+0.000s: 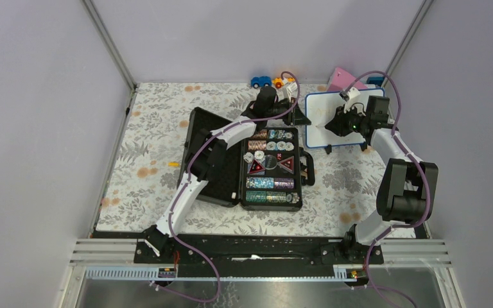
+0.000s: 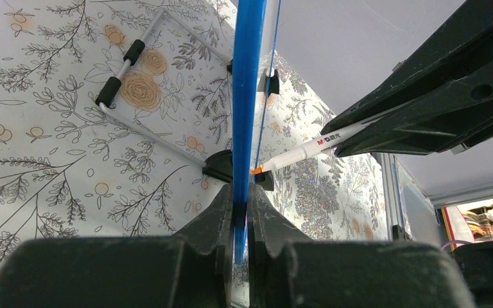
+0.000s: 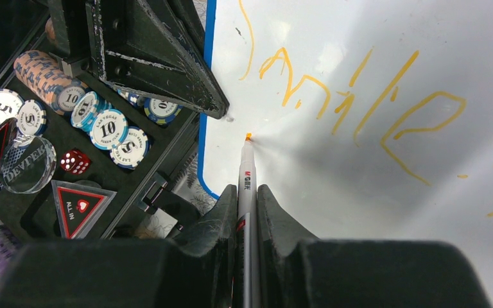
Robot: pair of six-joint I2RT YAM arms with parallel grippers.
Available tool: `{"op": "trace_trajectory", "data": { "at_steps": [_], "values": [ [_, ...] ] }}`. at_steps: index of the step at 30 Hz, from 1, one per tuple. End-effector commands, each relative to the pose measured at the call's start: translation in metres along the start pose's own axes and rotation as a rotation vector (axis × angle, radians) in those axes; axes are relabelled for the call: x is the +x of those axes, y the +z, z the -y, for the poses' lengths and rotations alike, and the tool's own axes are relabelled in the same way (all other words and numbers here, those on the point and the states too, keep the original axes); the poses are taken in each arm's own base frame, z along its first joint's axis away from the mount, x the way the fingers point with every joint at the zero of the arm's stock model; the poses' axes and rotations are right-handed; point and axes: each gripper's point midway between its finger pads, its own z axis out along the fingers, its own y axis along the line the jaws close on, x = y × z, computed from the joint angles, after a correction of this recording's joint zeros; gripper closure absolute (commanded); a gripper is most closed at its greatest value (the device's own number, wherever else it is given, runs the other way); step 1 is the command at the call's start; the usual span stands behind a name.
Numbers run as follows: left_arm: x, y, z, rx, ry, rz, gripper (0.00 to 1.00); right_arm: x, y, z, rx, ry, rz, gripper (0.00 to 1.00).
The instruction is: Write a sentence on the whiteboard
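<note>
The whiteboard (image 1: 321, 131), white with a thin blue frame, stands upright at the back right of the table. My left gripper (image 1: 300, 114) is shut on its left edge; in the left wrist view the blue frame (image 2: 247, 96) runs up between that gripper's (image 2: 241, 200) closed fingers. My right gripper (image 1: 337, 122) is in front of the board's face, shut on a white marker (image 3: 246, 173). The marker's orange tip (image 3: 248, 136) rests at the board's face (image 3: 372, 205), low on its left side. The sentence (image 3: 359, 96) shows as orange handwritten strokes across the upper board. The marker (image 2: 308, 149) meets the board roughly square-on.
An open black case (image 1: 231, 192) of poker chips (image 3: 109, 128), plaques and a red die (image 3: 75, 160) lies just left of the board. Toy cars (image 1: 261, 81) and a pink wedge (image 1: 341, 77) sit along the back wall. The board's wire stand (image 2: 135, 83) is behind it.
</note>
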Motion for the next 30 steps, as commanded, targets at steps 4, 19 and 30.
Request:
{"op": "trace_trajectory", "data": {
  "at_steps": [4, 19, 30],
  "values": [
    [-0.031, -0.009, 0.007, 0.003, 0.053, 0.062, 1.0, 0.006, 0.001, -0.001, 0.016, -0.034, -0.01, 1.0],
    [-0.032, -0.009, 0.007, 0.002, 0.049, 0.064, 1.0, 0.026, -0.005, -0.006, 0.029, -0.041, -0.047, 1.0],
    [-0.031, -0.009, 0.007, 0.006, 0.046, 0.064, 1.0, -0.003, -0.003, 0.004, 0.043, -0.05, 0.004, 1.0]
  ]
}}
